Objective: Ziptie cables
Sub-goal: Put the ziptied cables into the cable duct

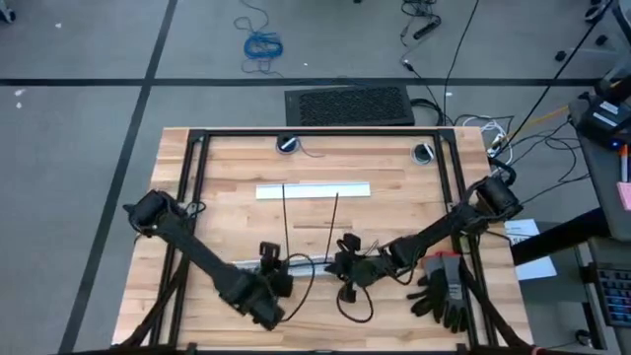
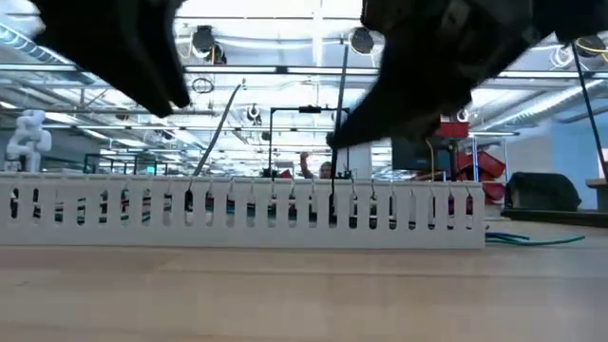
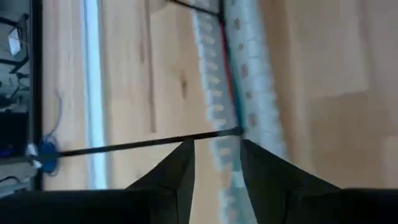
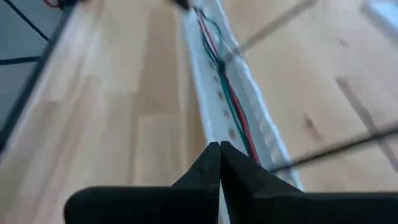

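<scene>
Cables (image 4: 227, 93) beneath right end effector (image 4: 219, 163)

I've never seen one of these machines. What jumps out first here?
Two dark arms meet low over the wooden table, left hand open, right hand shut, above a white slotted strip holding coloured cables. Two thin dark zipties stick out from it, and black gloves lie at the right.

Bright, even overhead light falls on the table (image 1: 325, 212); ceiling lamps (image 2: 361, 40) glare in the low view; both wrist views are soft with blur; near arms are out of focus.
</scene>
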